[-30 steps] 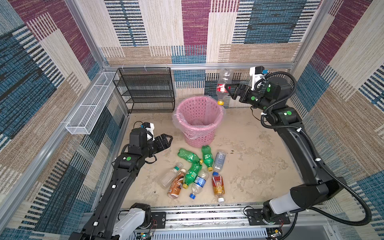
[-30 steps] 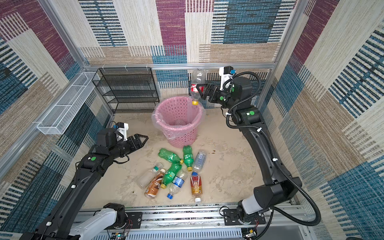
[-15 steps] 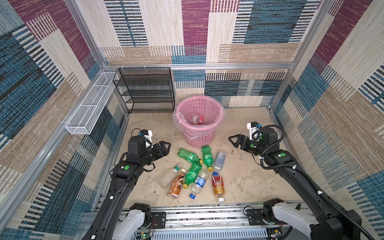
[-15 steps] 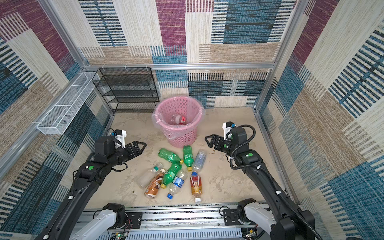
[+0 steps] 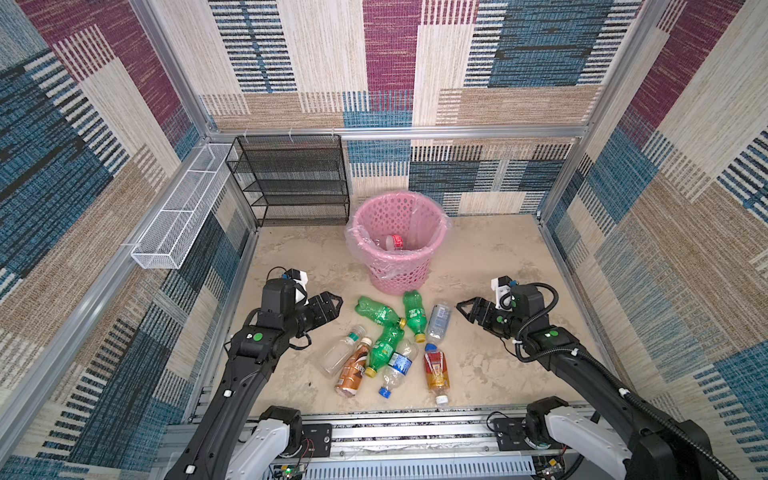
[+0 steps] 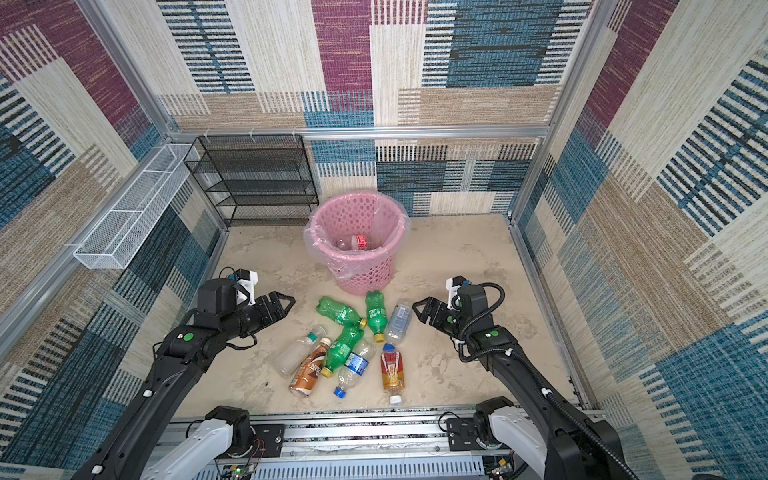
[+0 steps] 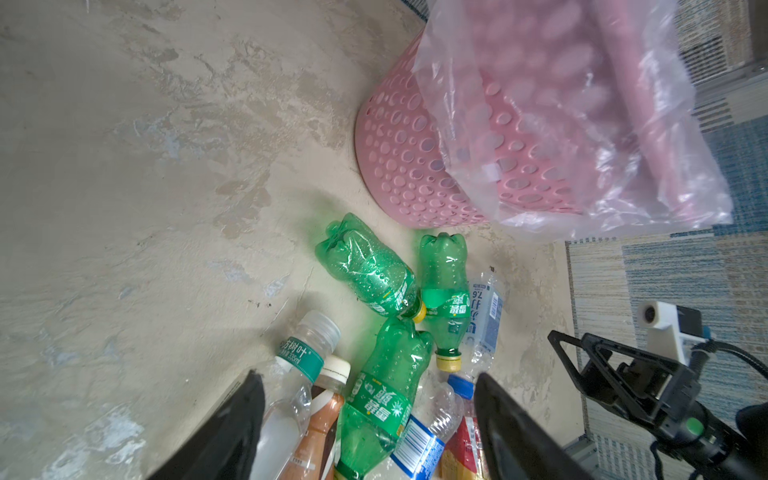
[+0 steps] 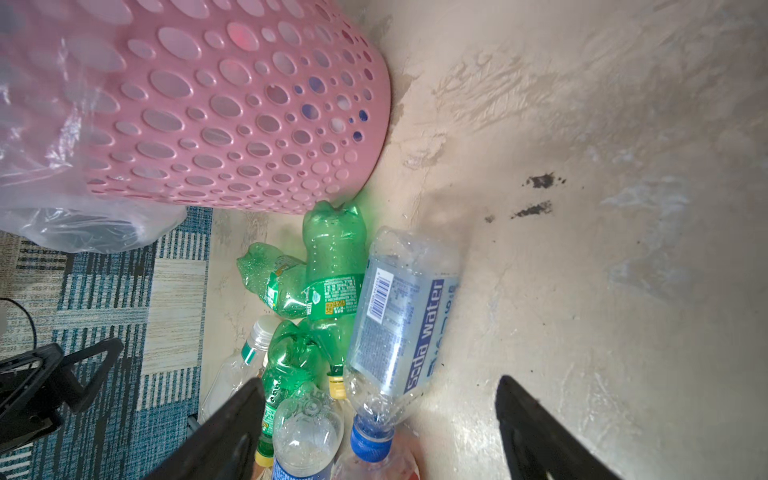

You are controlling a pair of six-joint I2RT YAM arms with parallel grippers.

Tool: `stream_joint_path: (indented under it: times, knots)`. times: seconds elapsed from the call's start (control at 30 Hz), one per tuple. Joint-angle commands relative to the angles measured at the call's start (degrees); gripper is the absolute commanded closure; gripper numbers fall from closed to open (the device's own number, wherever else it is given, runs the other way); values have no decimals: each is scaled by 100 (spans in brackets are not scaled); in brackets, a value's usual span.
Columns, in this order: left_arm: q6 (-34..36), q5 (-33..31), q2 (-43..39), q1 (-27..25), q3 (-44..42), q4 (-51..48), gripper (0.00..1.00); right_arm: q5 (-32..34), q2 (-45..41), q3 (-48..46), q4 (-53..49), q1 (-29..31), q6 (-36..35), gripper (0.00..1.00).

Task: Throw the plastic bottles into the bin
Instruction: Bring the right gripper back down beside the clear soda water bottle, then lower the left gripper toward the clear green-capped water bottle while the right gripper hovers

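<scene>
The mottled beige table point(image 5: 478, 257) carries everything. At its back a black mesh shelf rack point(image 5: 291, 178) stands against the wall, and a long white wire basket point(image 5: 178, 216) runs along the side rail. The pink bin point(image 5: 399, 274) stands upright near the rack, lined with a clear bag point(image 5: 355, 245), and a red-labelled bottle point(image 5: 395, 241) lies inside it. The left gripper point(image 5: 336, 309) and the right gripper point(image 5: 463, 313) hang low on either side of the heap. Both wrist views show each with its jaws apart and nothing between them. In front of the bin, between the two grippers, eight plastic bottles point(image 5: 384, 347) lie on their sides, several touching. One green bottle point(image 5: 413, 311) has its base just beside the bin's foot. A second green bottle point(image 5: 376, 309) is nearest the left gripper. The clear soda water bottle point(image 5: 439, 322) with a blue cap is nearest the right gripper. Closer to the rail lie a brown bottle point(image 5: 353, 370), an orange-labelled bottle point(image 5: 435, 370) and two clear ones.
</scene>
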Motion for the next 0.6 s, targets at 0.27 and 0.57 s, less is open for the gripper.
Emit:
stream_joint_path:
  times: [0.27, 0.57]
  knots:
    - [-48, -214, 694, -37, -249, -616, 21, -154, 42, -214, 447, 0, 152, 13]
    - [443, -1350, 1354, -673, 278, -1632, 11, -168, 177, -242, 547, 4, 116, 13]
